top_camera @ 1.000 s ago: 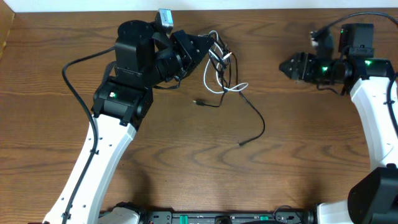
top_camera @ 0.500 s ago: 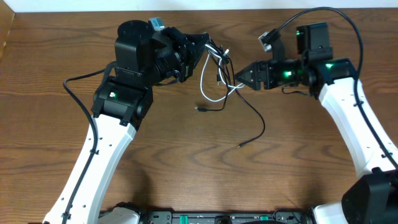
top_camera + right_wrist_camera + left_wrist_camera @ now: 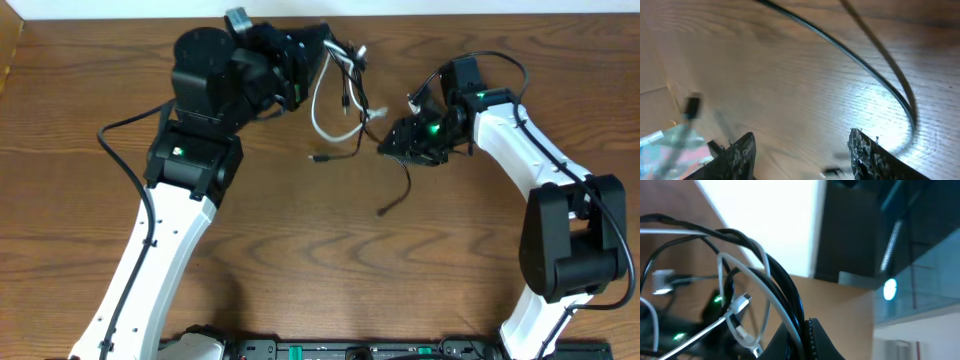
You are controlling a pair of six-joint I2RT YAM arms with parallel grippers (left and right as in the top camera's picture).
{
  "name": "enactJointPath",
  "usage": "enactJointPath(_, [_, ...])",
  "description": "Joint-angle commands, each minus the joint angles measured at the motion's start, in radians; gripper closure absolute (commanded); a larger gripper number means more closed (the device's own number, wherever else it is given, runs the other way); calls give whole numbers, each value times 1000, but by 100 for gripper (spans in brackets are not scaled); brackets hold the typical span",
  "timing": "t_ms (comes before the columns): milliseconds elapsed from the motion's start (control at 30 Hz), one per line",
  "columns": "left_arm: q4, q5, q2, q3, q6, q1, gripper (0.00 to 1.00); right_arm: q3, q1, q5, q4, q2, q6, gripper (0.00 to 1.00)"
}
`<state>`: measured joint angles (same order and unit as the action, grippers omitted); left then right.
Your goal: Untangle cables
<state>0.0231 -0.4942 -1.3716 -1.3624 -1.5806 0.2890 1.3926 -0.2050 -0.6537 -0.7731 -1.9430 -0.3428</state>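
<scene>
The white cable (image 3: 318, 112) and the black cable (image 3: 404, 176) hang tangled together from my left gripper (image 3: 330, 52), which is shut on both cords and holds them above the table's far middle. In the left wrist view the white cord (image 3: 747, 272) and black cord (image 3: 785, 287) run pinched into the jaws (image 3: 802, 330). Two black plug ends (image 3: 318, 159) (image 3: 383, 211) hang above the wood. My right gripper (image 3: 388, 147) is open, low over the table beside the hanging black cord. In the right wrist view its fingers (image 3: 802, 155) hold nothing, with the black cord (image 3: 860, 62) curving ahead.
The wooden table (image 3: 320, 270) is bare below the cables. A thick black arm cable (image 3: 125, 150) loops left of the left arm. The table's far edge meets a white wall (image 3: 120, 8).
My left gripper lifted the tangle a little farther back. My right arm swung down and left, so its open gripper now sits low by the black cord, which has drawn closer to the bundle.
</scene>
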Motion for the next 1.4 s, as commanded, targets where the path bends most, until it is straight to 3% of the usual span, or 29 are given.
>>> enactJointPath(0, [-32,13,20,2,-41,-23,92,12,11,-29,28,2,68,42])
enactJointPath(67, [-25,13,19,2,-41,-22,93,12,17,-124,68,18,182,39])
enactJointPath(200, [-20,13,20,2,-41,-23,93,12,39,-303,98,118,547,35])
enactJointPath(367, [-21,-14,20,2,-41,-21,93,12,40,-355,122,174,777,31])
enactJointPath(567, [-21,-37,20,2,-41,-21,93,11,-9,-340,291,156,778,39])
enactJointPath(700, [-21,-41,20,2,-41,-21,93,11,-44,-227,437,145,777,43])
enactJointPath(867, [-21,-44,20,2,-41,-21,92,11,-68,-9,571,141,711,34])
enactJointPath(933, [-21,-44,20,2,-41,-21,93,11,-68,-11,594,141,702,44])
enactJointPath(1000, [-20,-44,19,2,-41,-21,93,11,-68,-11,600,141,678,67])
enactJointPath(1067, [-20,-44,19,2,-40,-21,93,11,-68,-11,600,141,646,97])
enactJointPath(1267, [8,-35,19,2,-27,-22,93,11,-51,12,589,141,479,99])
enactJointPath(1367, [97,0,19,2,-24,-22,93,11,19,38,501,141,247,99])
